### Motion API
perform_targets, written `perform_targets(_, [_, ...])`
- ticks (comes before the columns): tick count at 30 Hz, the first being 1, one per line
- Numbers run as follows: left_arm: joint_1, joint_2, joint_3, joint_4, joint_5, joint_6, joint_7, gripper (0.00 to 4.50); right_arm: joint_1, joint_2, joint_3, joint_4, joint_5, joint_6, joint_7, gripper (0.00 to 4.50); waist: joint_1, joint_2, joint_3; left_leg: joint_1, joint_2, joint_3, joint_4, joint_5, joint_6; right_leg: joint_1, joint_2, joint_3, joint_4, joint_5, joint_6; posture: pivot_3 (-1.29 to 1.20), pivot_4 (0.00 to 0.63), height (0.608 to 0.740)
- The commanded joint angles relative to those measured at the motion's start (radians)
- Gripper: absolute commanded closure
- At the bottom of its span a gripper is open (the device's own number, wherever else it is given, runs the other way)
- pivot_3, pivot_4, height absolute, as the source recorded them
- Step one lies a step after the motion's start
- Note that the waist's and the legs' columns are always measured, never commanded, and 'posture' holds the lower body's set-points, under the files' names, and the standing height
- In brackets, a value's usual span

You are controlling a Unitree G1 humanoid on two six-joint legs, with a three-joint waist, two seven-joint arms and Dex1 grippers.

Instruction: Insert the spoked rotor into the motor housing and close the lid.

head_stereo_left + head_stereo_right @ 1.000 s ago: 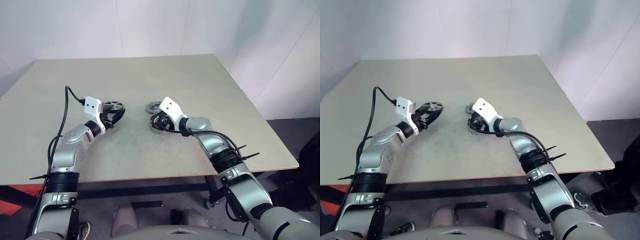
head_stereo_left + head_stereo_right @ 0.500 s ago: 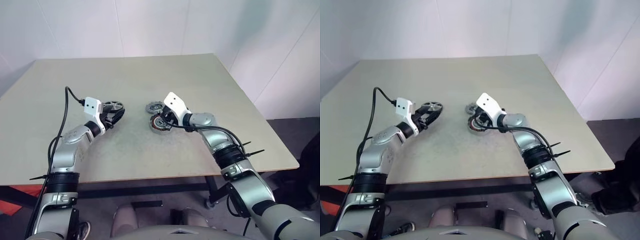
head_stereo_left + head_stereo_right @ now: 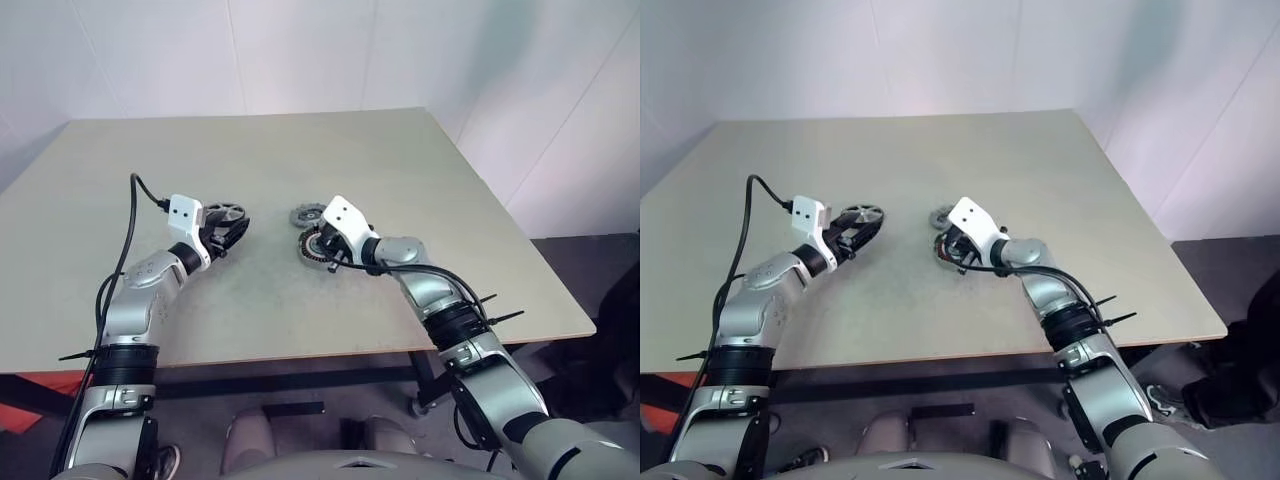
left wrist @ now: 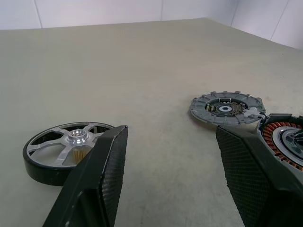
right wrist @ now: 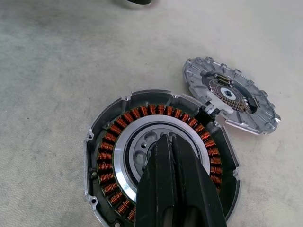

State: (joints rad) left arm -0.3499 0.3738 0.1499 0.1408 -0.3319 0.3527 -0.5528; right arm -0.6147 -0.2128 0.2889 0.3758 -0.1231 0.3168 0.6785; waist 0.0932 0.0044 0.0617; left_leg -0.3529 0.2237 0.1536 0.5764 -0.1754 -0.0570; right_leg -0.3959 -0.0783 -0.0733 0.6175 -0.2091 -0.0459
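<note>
The spoked rotor [image 3: 225, 213] [image 4: 66, 146], a black ring with silver spokes, lies flat on the table, just outside one finger of my left gripper [image 3: 232, 232] [image 4: 171, 132]. That gripper is open and holds nothing. The motor housing [image 3: 318, 248] [image 5: 113, 156], with its ring of copper windings, sits mid-table. My right gripper [image 3: 327, 250] [image 5: 165, 137] is shut, its tip over the housing's grey centre hub. The lid [image 3: 307, 214] [image 5: 232, 97], a notched grey disc, lies flat beside the housing, touching its far edge.
The beige table [image 3: 400, 170] spreads wide behind and to both sides of the parts. Its front edge runs close below my arms. A black cable [image 3: 130, 230] loops from my left wrist.
My right gripper has shut. It swung slightly away from the housing and has come back over its centre. The left arm, rotor and lid have not moved.
</note>
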Motion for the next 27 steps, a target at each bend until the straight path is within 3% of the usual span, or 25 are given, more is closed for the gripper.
perform_targets(1, [-0.015,0.007,0.014,-0.021,-0.001,-0.02,0.007,1.38,-0.028,-0.008,-0.013,-0.006,0.011,0.009,0.002,4.46,0.0,0.0,0.0,0.0,0.0,0.0,0.0,0.0,0.0,0.0,0.0,0.0,0.0,-0.001,0.001,0.0,0.0,0.74])
perform_targets(12, [-0.004,-0.031,0.065,0.012,-0.036,0.062,0.099,1.38,-0.124,-0.047,-0.088,-0.048,0.05,0.017,-0.01,4.46,0.001,0.0,0.0,0.0,0.0,0.0,0.0,0.0,0.0,0.0,0.0,0.0,0.0,0.0,0.0,0.0,0.0,0.74])
perform_targets(24, [-0.004,-0.015,0.07,0.006,-0.038,0.073,0.107,1.38,0.04,0.016,0.04,-0.045,0.013,0.051,-0.014,4.46,-0.001,0.0,0.0,-0.002,0.0,0.0,-0.001,0.0,0.0,-0.002,0.0,0.0,-0.001,0.0,0.0,0.0,0.0,0.74])
perform_targets(27, [-0.007,-0.012,0.072,0.007,-0.039,0.074,0.109,1.38,0.04,0.022,0.034,-0.041,0.011,0.055,-0.035,4.46,0.0,0.0,0.0,0.003,0.0,0.0,-0.001,0.0,0.0,0.002,0.0,0.0,-0.001,-0.003,0.006,0.0,0.0,0.74])
